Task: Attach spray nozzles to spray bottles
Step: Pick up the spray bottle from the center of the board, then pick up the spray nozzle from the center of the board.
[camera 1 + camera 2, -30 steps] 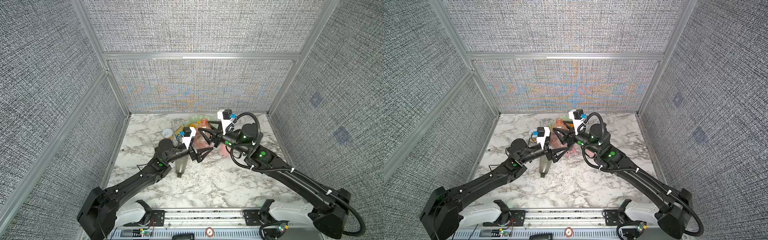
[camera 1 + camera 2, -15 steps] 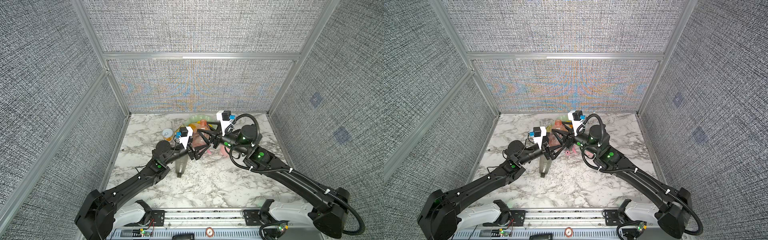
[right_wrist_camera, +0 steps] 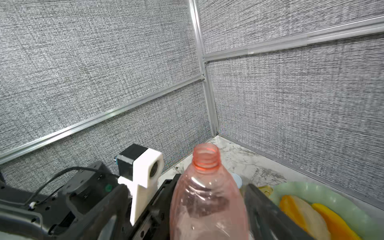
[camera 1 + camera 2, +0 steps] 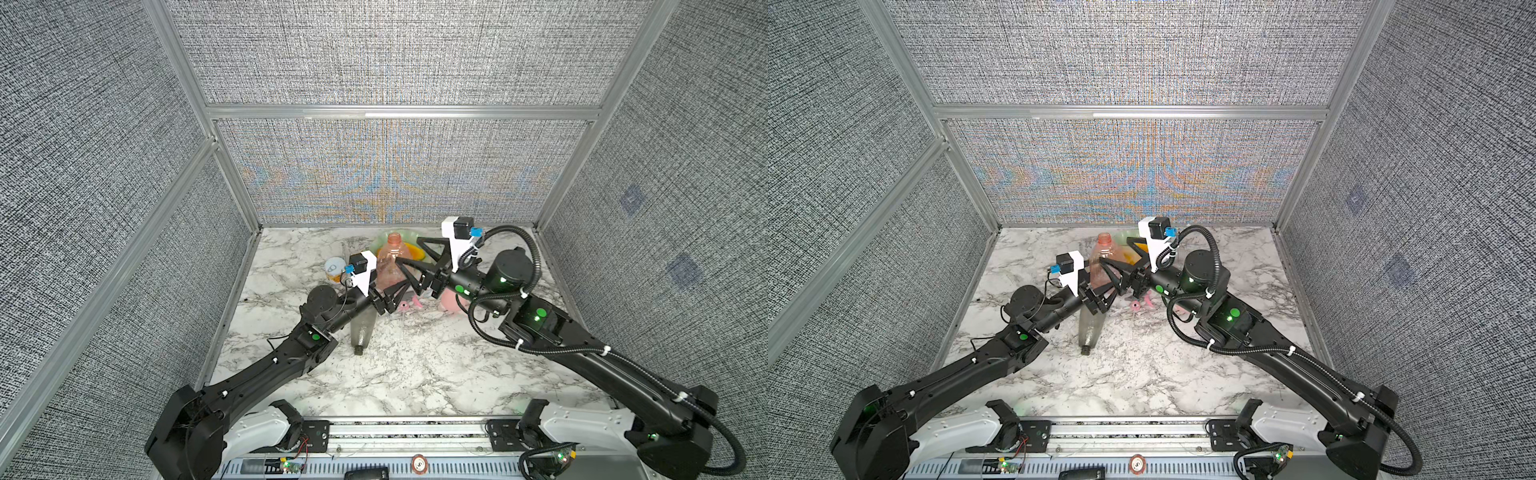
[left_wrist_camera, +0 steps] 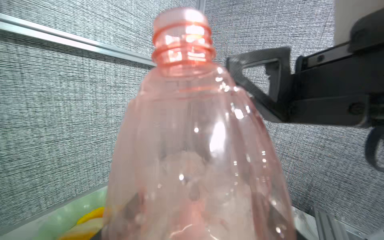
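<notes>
One clear pink translucent plastic bottle (image 4: pixel 388 259) is held upright over the marble tabletop (image 4: pixel 415 374), open neck up. Black left gripper (image 4: pixel 390 300) clamps its lower body; black right gripper (image 4: pixel 407 250) straddles its shoulder, jaws spread, nearer the small pink-and-grey spray nozzle (image 4: pixel 1136 306) lying below.

Bright even light; moiré on back wall (image 4: pixel 390 174); left wrist view blurred; glare on pink bottle (image 5: pixel 197 145).

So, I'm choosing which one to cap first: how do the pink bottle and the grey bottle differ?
The pink bottle stands upright; the grey bottle lies on its side. The pink bottle is held in the left gripper; the grey bottle rests on the table, ungripped. Both are see-through plastic with narrow necks.
</notes>
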Motion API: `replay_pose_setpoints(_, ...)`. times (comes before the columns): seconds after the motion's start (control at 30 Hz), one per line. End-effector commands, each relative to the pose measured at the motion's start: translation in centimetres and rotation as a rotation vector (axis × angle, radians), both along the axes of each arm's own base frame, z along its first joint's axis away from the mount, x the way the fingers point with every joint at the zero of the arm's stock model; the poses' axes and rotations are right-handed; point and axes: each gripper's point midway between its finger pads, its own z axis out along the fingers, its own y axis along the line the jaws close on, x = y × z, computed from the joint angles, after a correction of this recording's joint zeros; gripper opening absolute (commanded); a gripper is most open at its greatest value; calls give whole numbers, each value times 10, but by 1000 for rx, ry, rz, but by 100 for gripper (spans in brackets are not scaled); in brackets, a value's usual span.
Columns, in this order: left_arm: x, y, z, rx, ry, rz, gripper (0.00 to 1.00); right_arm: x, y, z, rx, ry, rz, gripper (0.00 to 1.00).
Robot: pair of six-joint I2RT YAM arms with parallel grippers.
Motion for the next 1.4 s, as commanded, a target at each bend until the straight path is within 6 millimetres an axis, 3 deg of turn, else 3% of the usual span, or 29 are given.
replay_pose_setpoints(0.0, 11, 27, 20, -39, -82, 175, 78, 24, -40, -25, -33, 124, -261, 89)
replay_pose_setpoints(0.07, 7, 35, 29, -34, -130, 205, 78, 30, -56, -45, -64, 200, -361, 85)
replay_pose_setpoints(0.13, 2, 42, 40, -26, -183, 230, 78, 35, -60, -76, -135, 282, -420, 74)
replay_pose_setpoints(0.3, -9, 56, 58, -2, -277, 281, 79, 35, -29, -165, -387, 520, -352, 38)
replay_pose_setpoints(0.37, -13, 59, 63, -9, -294, 284, 78, 35, -18, -198, -459, 600, -335, 31)
replay_pose_setpoints(0.47, -15, 62, 66, -24, -299, 286, 78, 36, -4, -244, -528, 710, -322, 31)
replay_pose_setpoints(0.6, -18, 64, 70, -40, -301, 284, 78, 39, 11, -294, -614, 821, -316, 53)
replay_pose_setpoints(0.73, -20, 64, 71, -54, -296, 274, 78, 42, 16, -339, -678, 931, -304, 58)
replay_pose_setpoints(0.9, -18, 59, 66, -43, -284, 259, 78, 47, 13, -371, -700, 990, -307, 57)
replay_pose_setpoints(1.0, -16, 56, 64, -37, -277, 250, 78, 47, 17, -388, -688, 1031, -261, 50)
replay_pose_setpoints(1.2, -15, 53, 61, -32, -267, 241, 78, 47, 20, -407, -687, 1063, -217, 35)
replay_pose_setpoints(1.37, -13, 53, 59, -28, -262, 245, 78, 49, 16, -411, -695, 1068, -221, 23)
